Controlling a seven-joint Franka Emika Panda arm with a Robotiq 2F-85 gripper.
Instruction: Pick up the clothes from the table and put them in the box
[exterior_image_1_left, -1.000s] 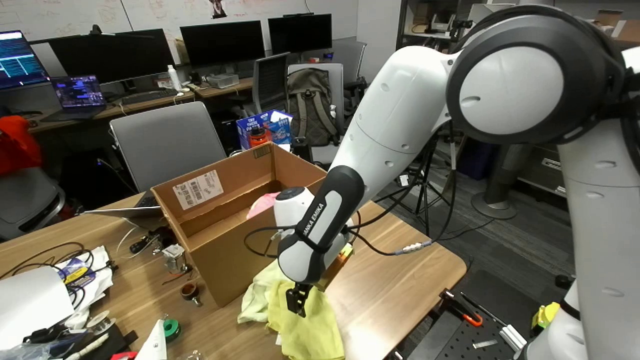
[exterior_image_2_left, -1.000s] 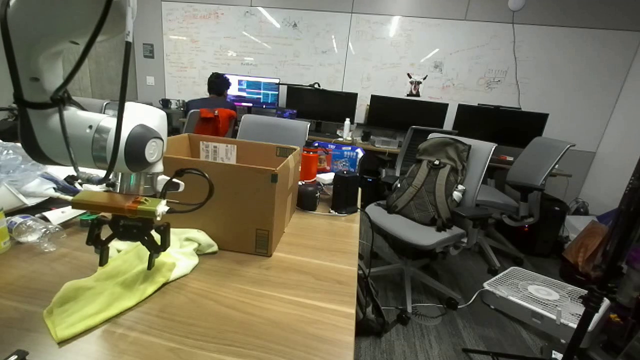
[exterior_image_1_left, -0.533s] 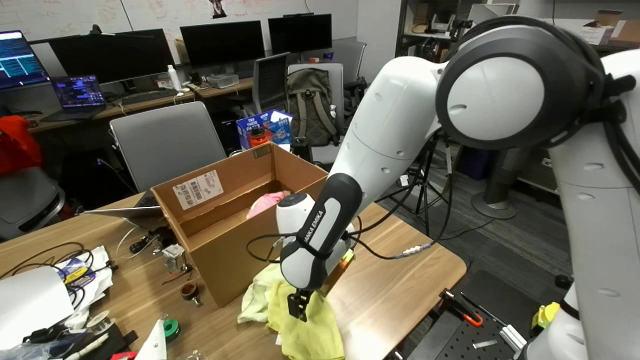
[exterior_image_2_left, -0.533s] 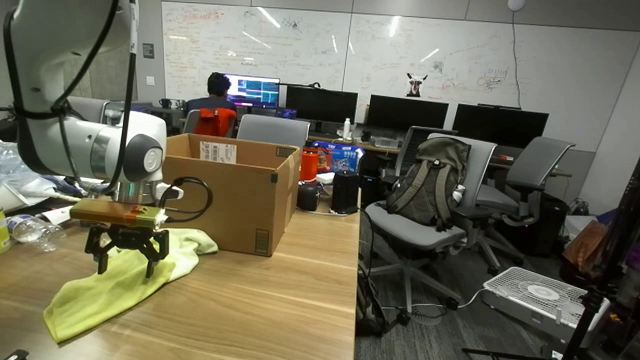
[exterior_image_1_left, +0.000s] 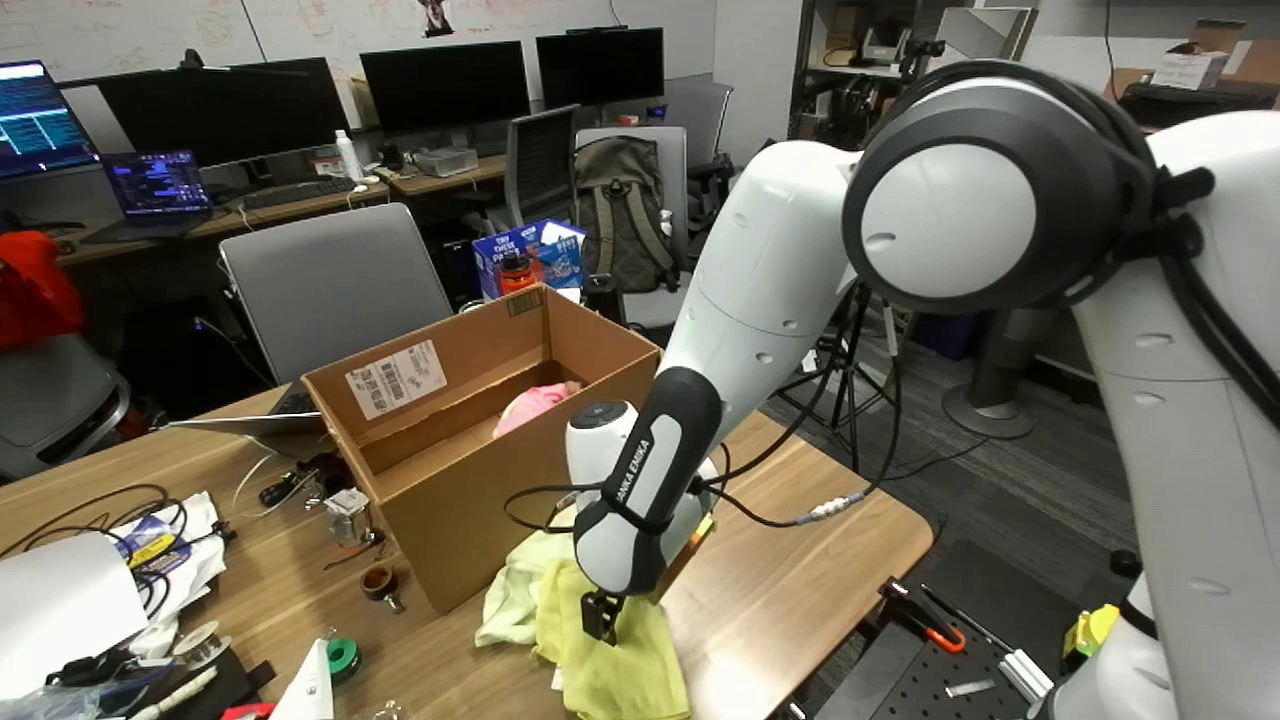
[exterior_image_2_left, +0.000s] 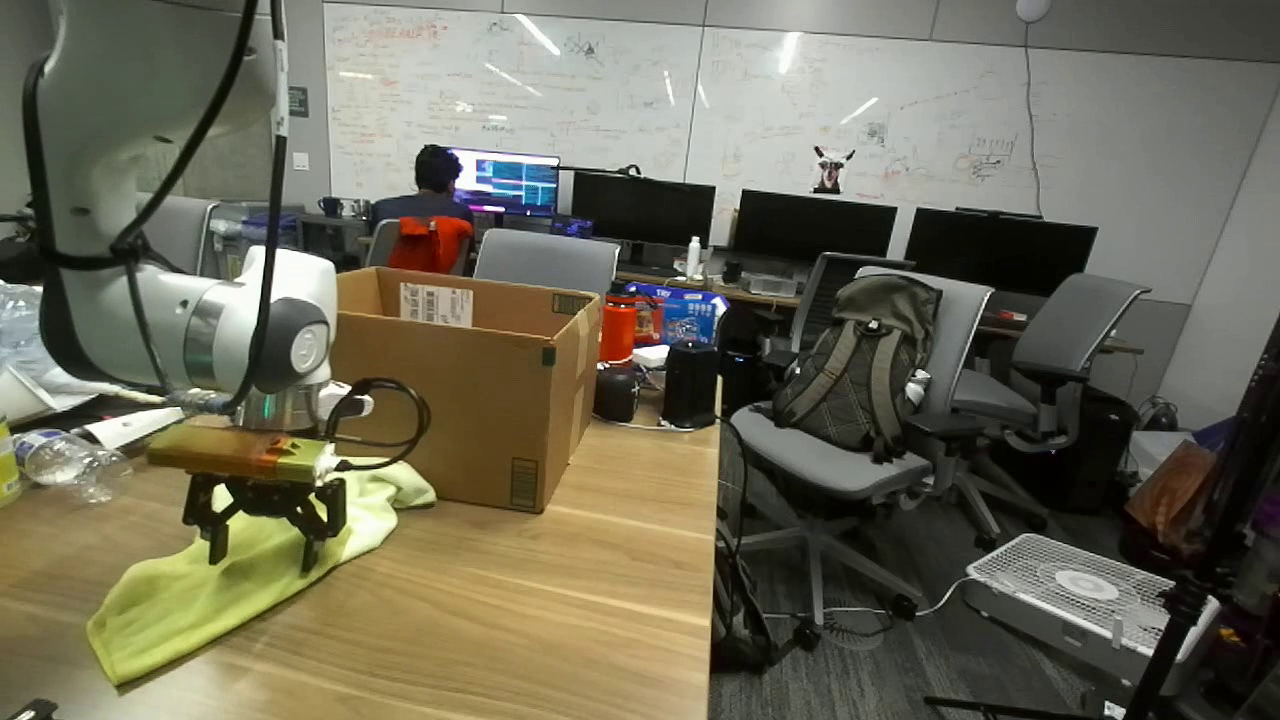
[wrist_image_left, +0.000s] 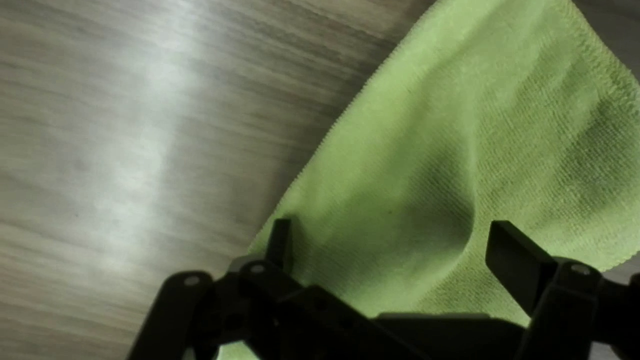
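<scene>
Standing above the yellow cloth (wrist_image_left: 435, 140), the gripper (wrist_image_left: 392, 237) is holding its fingers (wrist_image_left: 517, 262) spread wide apart, with a fold of fabric running between them; it is gripping nothing, and whether either tip is touching the cloth I cannot tell. That cloth is lying loose on the table (exterior_image_2_left: 570, 620), and beyond it a paler piece (exterior_image_2_left: 390, 495) is showing near the foot of the box (exterior_image_2_left: 485, 425); the yellow is seemingly overlapping it, so I am guessing at two garments without being sure. Inside the box, partly hidden by a wall, a pink cloth (exterior_image_1_left: 530, 405) is lying. Judging by this, the job is standing partway: the pink one is counting as done, while the yellow and the paler are waiting. The step in hand is presumably getting hold of the yellow cloth, with the lift, the carry over the wall and the release remaining. Far back, a person (exterior_image_2_left: 420, 206) is facing a lit monitor (exterior_image_2_left: 515, 185).
</scene>
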